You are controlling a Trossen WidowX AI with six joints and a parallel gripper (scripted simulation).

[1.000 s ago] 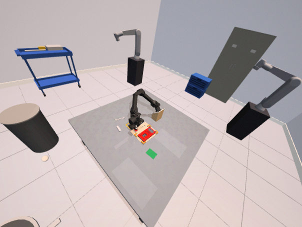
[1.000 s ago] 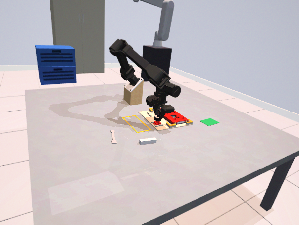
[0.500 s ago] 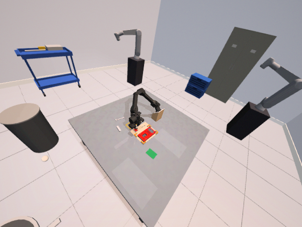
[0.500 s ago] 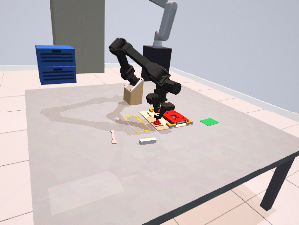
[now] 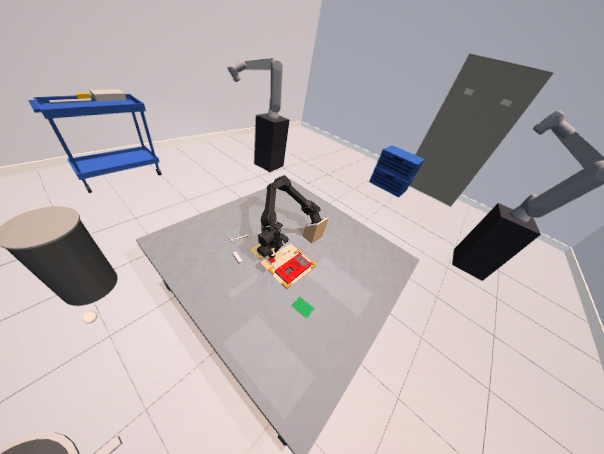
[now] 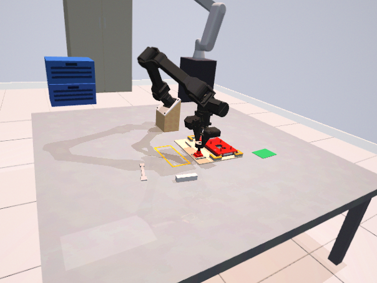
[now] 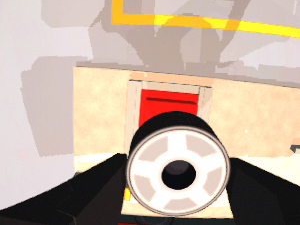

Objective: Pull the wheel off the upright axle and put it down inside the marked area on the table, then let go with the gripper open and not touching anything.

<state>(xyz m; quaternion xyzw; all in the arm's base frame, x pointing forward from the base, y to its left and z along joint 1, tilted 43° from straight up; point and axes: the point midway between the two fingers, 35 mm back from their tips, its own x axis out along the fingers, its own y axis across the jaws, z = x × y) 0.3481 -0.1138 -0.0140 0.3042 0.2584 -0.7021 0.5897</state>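
Two fingers of the claw point(image 5: 272, 254) point(image 6: 199, 143) point(image 7: 178, 169) stand partway open, closed on opposite sides of the pale-faced wheel point(image 5: 273, 253) point(image 6: 198, 143) point(image 7: 151, 169). The wheel is above the red base point(image 5: 271, 260) point(image 6: 198, 154) point(image 7: 167, 105), with a dark upright axle point(image 6: 199, 149) showing beneath it; whether its hole has cleared the axle's tip, I can't tell. The yellow outline point(image 5: 256, 253) point(image 6: 163, 157) point(image 7: 210, 25) lies on the table point(image 5: 345, 360) point(image 6: 218, 212) point(image 7: 30, 29) near the base, and the wheel is outside it.
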